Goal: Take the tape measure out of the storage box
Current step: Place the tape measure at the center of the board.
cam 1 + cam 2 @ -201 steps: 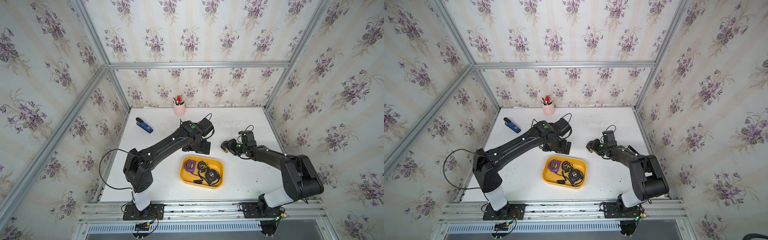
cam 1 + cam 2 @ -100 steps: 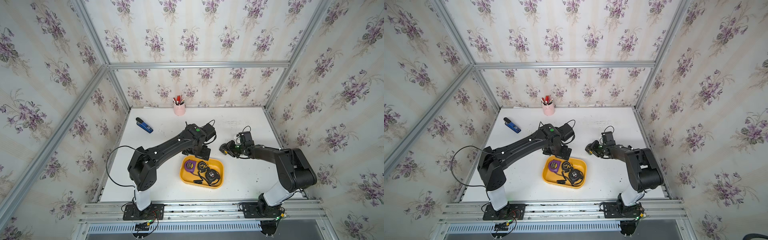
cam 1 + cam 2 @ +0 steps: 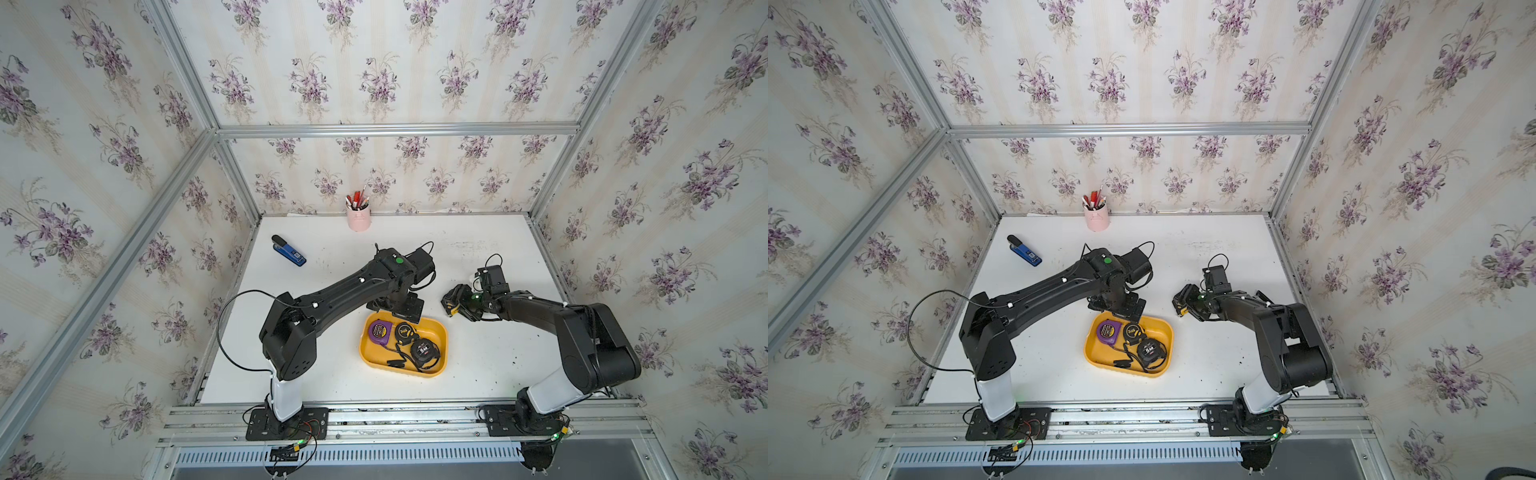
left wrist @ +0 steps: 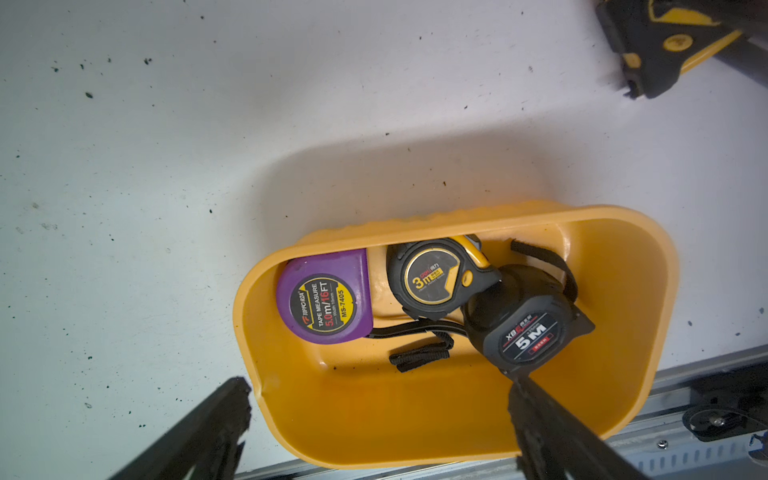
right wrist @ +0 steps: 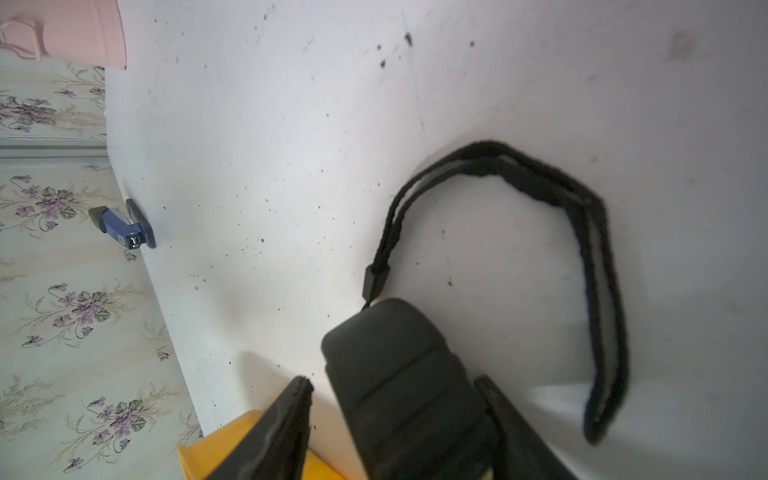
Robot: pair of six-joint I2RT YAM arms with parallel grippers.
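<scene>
The storage box [image 3: 376, 358] is sitting near the front middle of the table [image 3: 478, 245]. Three measures are lying inside it: the purple tape measure [image 4: 322, 305], the 3 m tape measure [image 4: 436, 278] and the 5M tape measure [image 4: 528, 328], the last two touching. The left gripper [image 4: 374, 415] is being held above the box's far edge, jaws spread wide, nothing between them. A fourth tape measure [image 5: 386, 340] is resting on the table outside the box, just beside its far right corner, its wrist strap [image 5: 598, 266] trailing on the surface. It is being bracketed by the right gripper [image 5: 392, 381]: jaws parted, a gap showing at one finger [image 5: 286, 419].
</scene>
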